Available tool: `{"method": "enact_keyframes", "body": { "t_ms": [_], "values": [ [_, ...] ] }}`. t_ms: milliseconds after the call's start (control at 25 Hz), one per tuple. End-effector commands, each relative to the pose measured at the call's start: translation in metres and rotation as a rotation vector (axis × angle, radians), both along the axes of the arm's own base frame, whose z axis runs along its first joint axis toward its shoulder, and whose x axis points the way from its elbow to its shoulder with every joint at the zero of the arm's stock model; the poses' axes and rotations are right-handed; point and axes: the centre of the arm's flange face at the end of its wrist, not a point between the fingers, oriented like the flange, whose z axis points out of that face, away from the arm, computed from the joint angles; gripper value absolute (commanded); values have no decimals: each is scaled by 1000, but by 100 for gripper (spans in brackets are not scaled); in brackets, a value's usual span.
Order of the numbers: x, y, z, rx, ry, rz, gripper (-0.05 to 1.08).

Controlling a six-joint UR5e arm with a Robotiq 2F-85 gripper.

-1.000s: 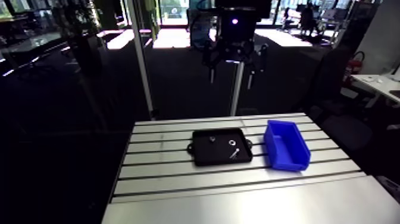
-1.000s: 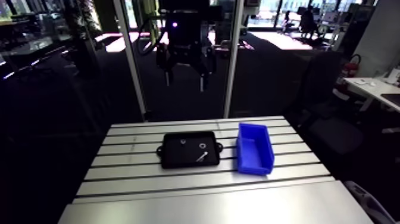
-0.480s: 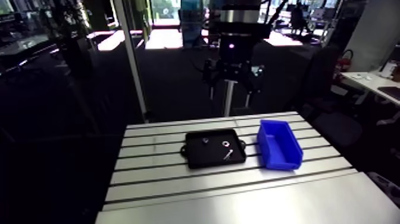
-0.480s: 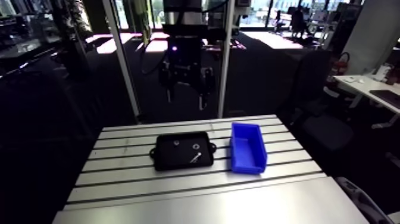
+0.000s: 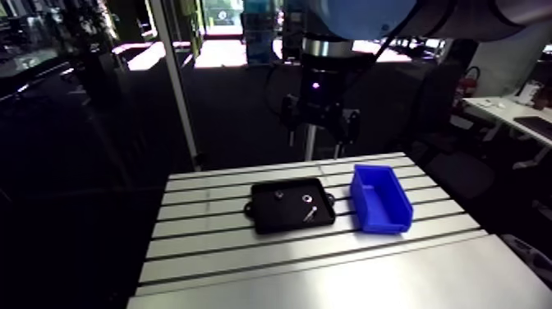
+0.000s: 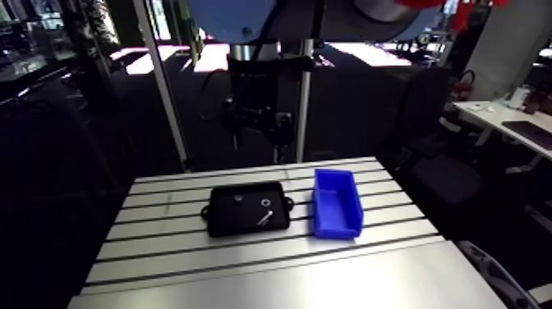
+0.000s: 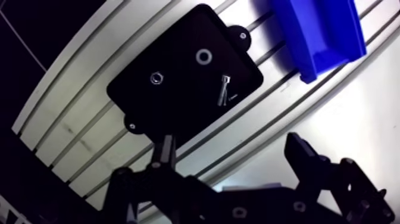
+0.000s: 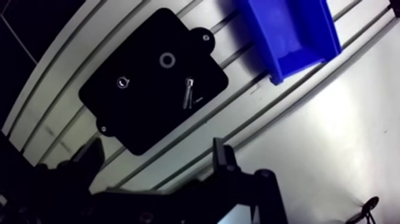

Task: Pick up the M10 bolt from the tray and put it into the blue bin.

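A black tray [image 7: 178,110] lies on the slotted table, and the M10 bolt [image 7: 224,90] rests on its side in it, near the edge facing the blue bin [image 7: 315,30]. A washer [image 7: 204,56] and a nut [image 7: 156,77] share the tray. The bin stands empty just beside the tray. My gripper [image 7: 229,143] hangs high above the table, open, with nothing between its fingers. In the arm view the gripper [image 5: 316,140] is above the table's far edge, behind the tray [image 5: 271,218] and the bolt [image 5: 310,211].
The slotted aluminium table [image 5: 246,255] has bare surface in front of the tray and to its left. A smooth plate [image 5: 345,283] forms the near part. An upright metal post [image 5: 174,90] stands behind the table's far left corner.
The arm view has shifted with the arm. The gripper now hangs lower than in the earlier frames, closer to the table's far edge. Tray, bolt and bin lie where they were.
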Motion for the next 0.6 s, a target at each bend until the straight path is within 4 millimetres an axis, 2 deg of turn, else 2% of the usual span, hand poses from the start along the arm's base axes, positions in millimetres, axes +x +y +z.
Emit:
{"method": "enact_keyframes", "body": {
  "t_ms": [40,480,600],
  "values": [
    [0,4,-23,7,23,-47,1],
    [5,5,-62,8,-24,-100,1],
    [6,4,-67,10,-6,-102,1]
  ]
}}
